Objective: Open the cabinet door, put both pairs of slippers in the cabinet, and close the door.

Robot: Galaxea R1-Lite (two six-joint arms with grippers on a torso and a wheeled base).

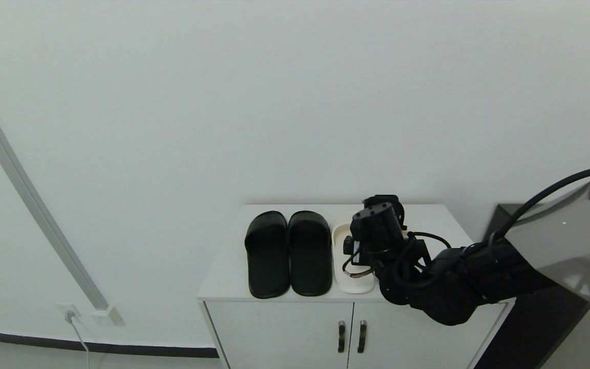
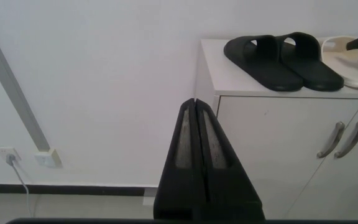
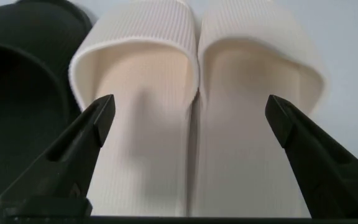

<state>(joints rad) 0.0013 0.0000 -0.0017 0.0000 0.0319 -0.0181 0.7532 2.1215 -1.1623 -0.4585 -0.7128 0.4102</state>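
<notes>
White wall (image 1: 295, 102) stands behind a white cabinet (image 1: 226, 279). Both doors (image 1: 279, 333) are shut, w/ two dark handles (image 1: 351, 335) side by side in the middle. On top sit the black slippers (image 1: 274, 256). The cream slippers (image 3: 142, 124) sit just beside them, on the robot's R.

R gripper (image 3: 190, 106) is over the cream pair. Its jaws are wide apart, one by each outer side of the pair, w/ nothing held. Can't tell if the jaws touch the slippers.

L gripper (image 2: 195, 109) is off to the L of the cabinet, a bit higher than its top. Its jaws are pressed together w/ nothing between them.

In the head view the R arm (image 1: 454, 287) hides most of the cream pair, so just part of one slipper shows. Cabinet bottom is cut off. Near ends of the cream pair are cut off in the R wrist view.
</notes>
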